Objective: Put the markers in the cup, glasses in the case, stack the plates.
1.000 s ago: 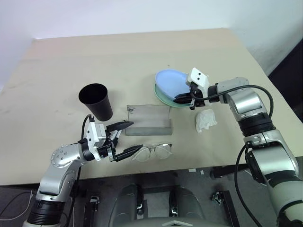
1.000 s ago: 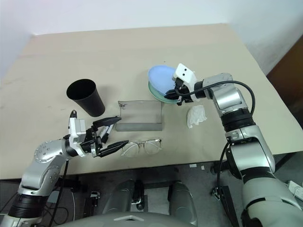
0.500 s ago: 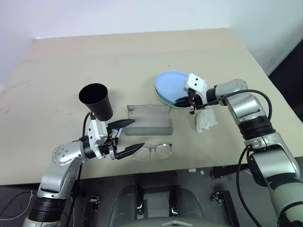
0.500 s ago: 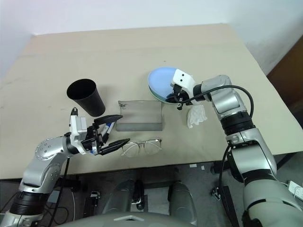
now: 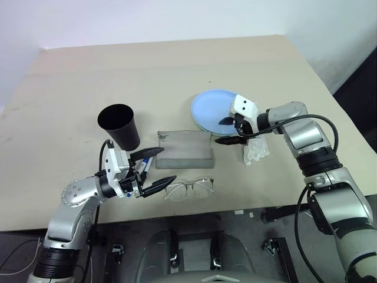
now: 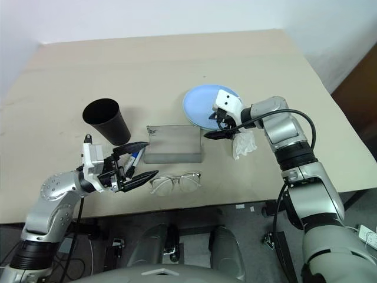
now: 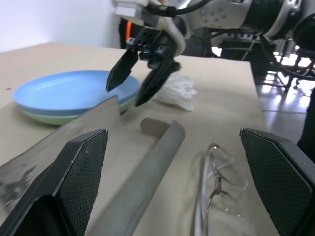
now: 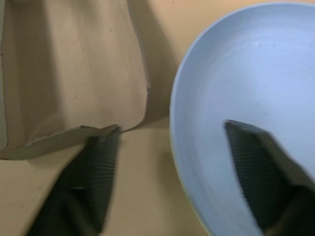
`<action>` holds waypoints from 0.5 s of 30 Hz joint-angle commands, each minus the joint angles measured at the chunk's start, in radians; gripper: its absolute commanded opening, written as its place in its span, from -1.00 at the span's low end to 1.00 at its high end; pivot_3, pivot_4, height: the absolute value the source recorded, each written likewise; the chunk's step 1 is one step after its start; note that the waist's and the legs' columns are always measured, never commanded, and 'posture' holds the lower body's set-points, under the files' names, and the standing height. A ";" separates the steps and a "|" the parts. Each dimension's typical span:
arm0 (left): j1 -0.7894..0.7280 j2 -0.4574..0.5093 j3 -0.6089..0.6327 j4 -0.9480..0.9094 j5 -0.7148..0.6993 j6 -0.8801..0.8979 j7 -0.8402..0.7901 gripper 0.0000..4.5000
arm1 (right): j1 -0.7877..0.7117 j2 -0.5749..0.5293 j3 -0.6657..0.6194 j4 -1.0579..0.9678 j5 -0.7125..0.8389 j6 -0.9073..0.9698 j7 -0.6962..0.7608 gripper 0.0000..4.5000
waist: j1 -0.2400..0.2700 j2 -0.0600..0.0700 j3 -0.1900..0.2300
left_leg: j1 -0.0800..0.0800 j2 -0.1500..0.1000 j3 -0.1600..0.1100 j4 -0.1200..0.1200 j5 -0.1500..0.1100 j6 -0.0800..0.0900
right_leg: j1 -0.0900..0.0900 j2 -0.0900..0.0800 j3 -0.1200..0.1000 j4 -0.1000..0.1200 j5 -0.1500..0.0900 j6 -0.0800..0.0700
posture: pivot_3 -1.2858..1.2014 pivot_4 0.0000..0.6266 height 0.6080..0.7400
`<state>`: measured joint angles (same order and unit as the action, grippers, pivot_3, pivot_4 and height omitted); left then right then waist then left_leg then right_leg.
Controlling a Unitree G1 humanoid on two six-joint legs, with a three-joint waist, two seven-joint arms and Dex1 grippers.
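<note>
The light blue plate (image 5: 213, 107) lies flat on the mint green plate (image 7: 47, 117), whose rim peeps out beneath it. My right gripper (image 5: 220, 131) hangs open at the plates' near edge, holding nothing. The grey case (image 5: 185, 149) lies with its flap open, and the glasses (image 5: 189, 189) rest just in front of it. My left gripper (image 5: 169, 164) is open, pointing at the case and glasses from their left. A slim white, blue-tipped marker (image 6: 133, 159) shows between its fingers near their base; I cannot tell whether it is gripped. The black cup (image 5: 121, 127) stands upright behind that hand.
A crumpled white tissue (image 5: 256, 149) lies right of the case, beside my right forearm. The beige table (image 5: 147, 71) stretches bare behind the cup and plates. Its near edge runs just in front of the glasses.
My right gripper has opened and let go of the blue plate, which dropped from a tilt to lie flat on the green plate. The left arm has stayed put.
</note>
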<state>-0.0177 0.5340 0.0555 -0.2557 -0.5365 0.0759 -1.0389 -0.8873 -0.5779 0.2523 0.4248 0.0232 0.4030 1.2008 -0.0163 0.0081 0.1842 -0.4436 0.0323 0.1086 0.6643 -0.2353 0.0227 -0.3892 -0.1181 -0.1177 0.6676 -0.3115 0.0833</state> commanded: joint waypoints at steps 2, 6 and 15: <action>0.027 0.015 0.037 -0.055 -0.026 0.007 0.011 1.00 | -0.018 -0.056 -0.091 -0.061 0.060 0.050 0.007 0.99 | 0.003 0.000 0.000 | 0.000 0.000 0.000 0.000 0.000 0.000 | 0.000 0.000 0.000 0.000 0.000 0.000 | 0.03 -0.52 0.68; 0.043 0.022 0.050 -0.084 -0.033 0.016 0.024 1.00 | 0.030 -0.148 -0.119 -0.127 0.111 0.184 0.065 0.99 | 0.006 0.000 0.000 | 0.000 0.000 0.000 0.000 -0.001 0.002 | 0.000 -0.001 0.000 0.000 0.000 0.000 | 0.03 -0.52 0.68; 0.029 0.011 0.055 -0.076 -0.040 0.033 0.054 1.00 | 0.171 -0.231 -0.196 -0.234 0.208 0.309 0.051 0.99 | 0.000 0.000 0.000 | 0.000 0.001 -0.001 0.000 -0.003 0.004 | 0.000 0.000 0.001 -0.001 0.001 -0.002 | 0.03 -0.52 0.68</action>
<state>0.0220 0.5463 0.0918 -0.3067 -0.5570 0.1050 -0.9962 -0.7235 -0.7967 0.0863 0.2414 0.2042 0.7131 1.2584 -0.0162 0.0081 0.1843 -0.4433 0.0332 0.1080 0.6639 -0.2379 0.0267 -0.3892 -0.1186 -0.1168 0.6668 -0.3106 0.0818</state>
